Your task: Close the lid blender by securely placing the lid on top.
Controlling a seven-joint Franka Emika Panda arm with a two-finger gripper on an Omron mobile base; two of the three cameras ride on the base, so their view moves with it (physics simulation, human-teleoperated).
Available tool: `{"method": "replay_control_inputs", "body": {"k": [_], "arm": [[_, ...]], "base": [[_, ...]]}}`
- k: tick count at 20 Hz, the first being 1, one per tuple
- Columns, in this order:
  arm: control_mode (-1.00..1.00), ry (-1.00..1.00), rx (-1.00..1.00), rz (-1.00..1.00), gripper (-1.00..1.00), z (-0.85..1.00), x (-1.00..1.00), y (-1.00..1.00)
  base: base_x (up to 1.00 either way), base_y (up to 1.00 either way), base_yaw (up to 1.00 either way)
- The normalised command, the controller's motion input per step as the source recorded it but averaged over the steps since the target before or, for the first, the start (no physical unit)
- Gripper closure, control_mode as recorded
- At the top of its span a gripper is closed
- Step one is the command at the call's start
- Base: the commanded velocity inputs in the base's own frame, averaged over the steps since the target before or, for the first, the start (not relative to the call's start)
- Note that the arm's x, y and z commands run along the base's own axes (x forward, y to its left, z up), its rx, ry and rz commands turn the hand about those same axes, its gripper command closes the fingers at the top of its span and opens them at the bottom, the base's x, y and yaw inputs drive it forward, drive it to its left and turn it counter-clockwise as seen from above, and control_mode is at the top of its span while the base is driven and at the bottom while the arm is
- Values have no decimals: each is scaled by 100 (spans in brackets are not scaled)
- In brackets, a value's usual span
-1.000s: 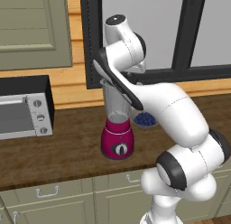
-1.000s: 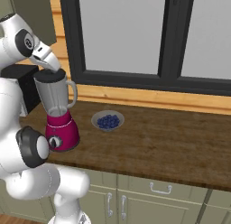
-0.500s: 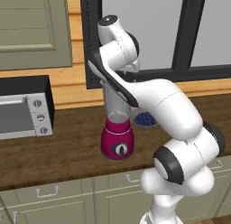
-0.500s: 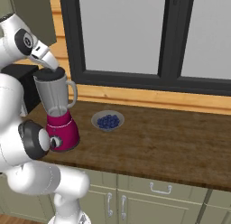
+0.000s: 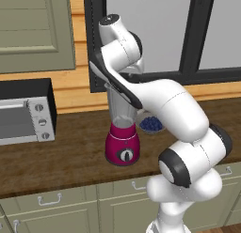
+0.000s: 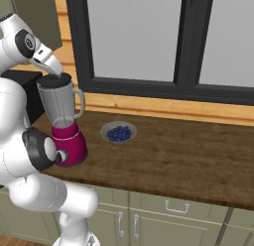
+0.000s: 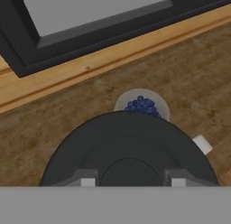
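Note:
The blender [image 6: 67,131] stands on the wooden counter, its magenta-red base [image 5: 123,147] under a tall clear grey jar [image 6: 59,103] with a side handle. The lid [image 7: 128,146], a flat round black disc, lies level at the jar's rim [image 6: 52,82]. My gripper [image 7: 131,178] is shut on the lid's centre knob, one fingertip on each side. In the right base view my gripper [image 6: 53,74] points down onto the jar's top. From the left base camera my own arm hides the jar's top.
A small bowl of blueberries [image 6: 118,133] sits on the counter just right of the blender, in front of the dark-framed window [image 6: 149,41]. A toaster oven [image 5: 23,112] stands at the left. Cabinet drawers [image 5: 52,199] run below the counter's front edge.
My arm's upper links have shifted slightly. The lid stays at the jar's rim in my grip. The blender and bowl have not moved.

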Motion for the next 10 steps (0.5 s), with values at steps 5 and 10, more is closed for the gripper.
{"method": "replay_control_inputs", "body": {"k": [5,10], "arm": [[-100,0,0,0,100,-13,-24,7],[-100,0,0,0,100,0,-1,0]], "base": [[0,0,0],[0,0,0]]}}
